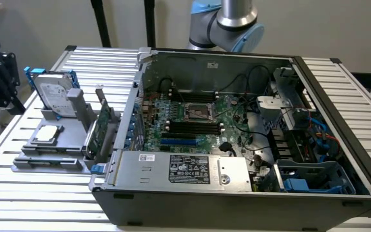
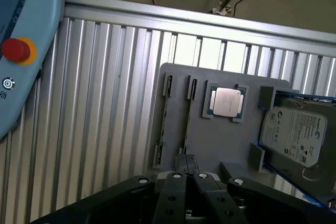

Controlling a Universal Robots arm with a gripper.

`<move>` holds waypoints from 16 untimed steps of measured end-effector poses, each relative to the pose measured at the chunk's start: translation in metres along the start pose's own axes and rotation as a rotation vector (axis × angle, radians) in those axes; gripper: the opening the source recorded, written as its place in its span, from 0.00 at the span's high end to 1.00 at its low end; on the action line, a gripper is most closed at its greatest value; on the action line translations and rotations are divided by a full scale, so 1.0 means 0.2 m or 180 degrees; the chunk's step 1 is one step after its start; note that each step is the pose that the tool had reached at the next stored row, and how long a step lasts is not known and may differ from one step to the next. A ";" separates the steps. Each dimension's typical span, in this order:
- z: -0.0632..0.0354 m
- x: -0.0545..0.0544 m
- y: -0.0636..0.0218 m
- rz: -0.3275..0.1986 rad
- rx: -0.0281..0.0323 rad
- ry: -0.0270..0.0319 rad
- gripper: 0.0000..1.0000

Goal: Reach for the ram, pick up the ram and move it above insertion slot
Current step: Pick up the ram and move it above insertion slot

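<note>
One hard drive [image 2: 296, 135], one processor [image 2: 227, 102], two slim slots [image 2: 164, 119] — one claw [image 2: 186, 158] nearby.

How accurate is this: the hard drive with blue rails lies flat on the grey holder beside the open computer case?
Wrong in one respect: the hard drive stands on edge, not flat, as the exterior view shows. It is on the grey holder beside the open computer case.

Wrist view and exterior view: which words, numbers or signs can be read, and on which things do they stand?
Silver box-shaped hard drive, white label: print too blurred to read.
Grey metal power supply box, black label: print too small to read.
Nothing else bears legible text.
</note>
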State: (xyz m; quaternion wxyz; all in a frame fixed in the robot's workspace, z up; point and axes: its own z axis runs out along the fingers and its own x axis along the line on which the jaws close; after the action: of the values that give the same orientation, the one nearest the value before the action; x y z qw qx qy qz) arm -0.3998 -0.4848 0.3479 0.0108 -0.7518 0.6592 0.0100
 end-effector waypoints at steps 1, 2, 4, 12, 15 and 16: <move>0.000 0.00 0.000 0.0000 0.0000 0.0000 0.89; 0.000 0.00 0.000 0.0000 0.0000 0.0000 0.88; 0.000 0.00 0.000 0.0000 0.0000 0.0000 0.82; 0.036 0.02 0.002 0.0038 0.0001 0.0000 0.58; 0.064 0.03 0.004 0.0101 0.0004 0.0000 0.58; 0.073 0.04 0.005 0.0120 0.0006 0.0000 0.58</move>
State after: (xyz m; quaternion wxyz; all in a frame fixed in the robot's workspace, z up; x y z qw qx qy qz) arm -0.3998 -0.4914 0.3331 0.0112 -0.7393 0.6732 0.0096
